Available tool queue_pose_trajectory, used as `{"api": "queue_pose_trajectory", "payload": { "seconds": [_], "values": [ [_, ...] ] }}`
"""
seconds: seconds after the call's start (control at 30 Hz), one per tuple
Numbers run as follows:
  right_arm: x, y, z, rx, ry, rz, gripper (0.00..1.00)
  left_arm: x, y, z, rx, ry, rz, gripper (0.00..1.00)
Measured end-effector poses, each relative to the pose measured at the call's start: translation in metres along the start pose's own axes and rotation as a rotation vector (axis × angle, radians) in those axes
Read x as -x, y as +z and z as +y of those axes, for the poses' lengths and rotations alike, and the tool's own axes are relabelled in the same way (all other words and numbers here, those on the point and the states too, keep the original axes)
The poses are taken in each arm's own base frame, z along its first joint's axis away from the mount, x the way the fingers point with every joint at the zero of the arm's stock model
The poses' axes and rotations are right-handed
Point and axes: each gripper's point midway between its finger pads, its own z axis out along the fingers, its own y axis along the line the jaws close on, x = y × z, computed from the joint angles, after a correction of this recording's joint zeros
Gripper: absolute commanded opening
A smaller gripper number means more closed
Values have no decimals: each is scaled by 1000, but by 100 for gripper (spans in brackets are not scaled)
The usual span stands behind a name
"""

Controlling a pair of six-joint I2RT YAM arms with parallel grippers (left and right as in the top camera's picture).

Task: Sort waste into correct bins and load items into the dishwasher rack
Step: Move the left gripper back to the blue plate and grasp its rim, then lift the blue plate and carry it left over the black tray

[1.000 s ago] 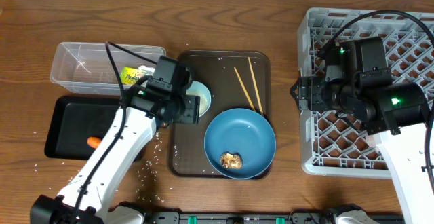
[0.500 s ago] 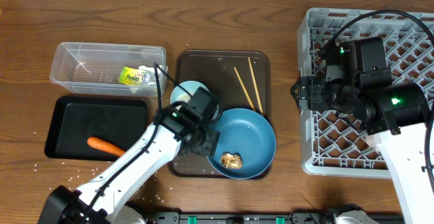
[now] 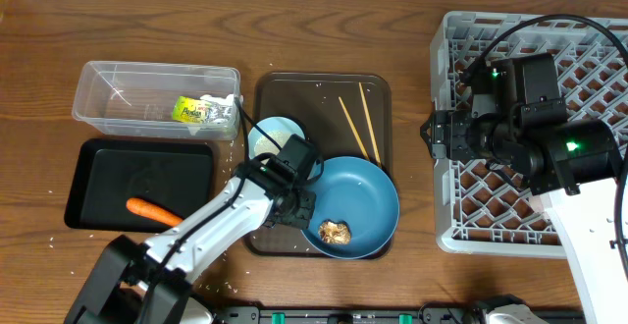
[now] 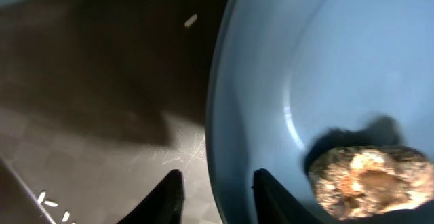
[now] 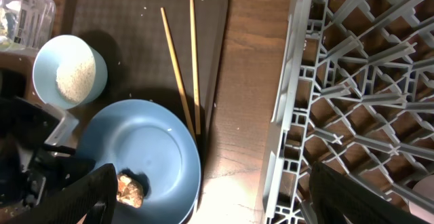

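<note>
Clear tub: far left at the back, with the crumpled wrapper lying inside at its right end
Black tray: just in front of the tub; the carrot lies in its front part
Brown serving tray: middle of the table, carrying the cup, chopsticks and dish
Light-blue cup: upright on the serving tray's left side, white grains inside, just beside the dish's rim
Left gripper: low at the dish's left rim, fingers a little apart with the rim running between them; they seem not to touch it, though the close view leaves that unsure
Blue dish: front right of the serving tray, with the brown food scrap lying in its front part
Chopsticks: side by side on the serving tray behind the dish, near ends reaching its rim
Right gripper: over the rack's left edge, fingers spread wide, nothing between them
Dishwasher rack: far right, well apart from the serving tray
</note>
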Motion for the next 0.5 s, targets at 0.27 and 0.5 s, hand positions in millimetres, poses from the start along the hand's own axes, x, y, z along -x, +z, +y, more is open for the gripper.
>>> {"api": "queue_pose_trajectory", "payload": {
  "seconds": [0.27,0.5],
  "values": [
    [0,0,0,0,0,0,84,3,2,-1,-4,56,-10,6],
    [-2,0,0,-2,1,9,84,3,1,-2,-16,81,-7,6]
  ]
}}
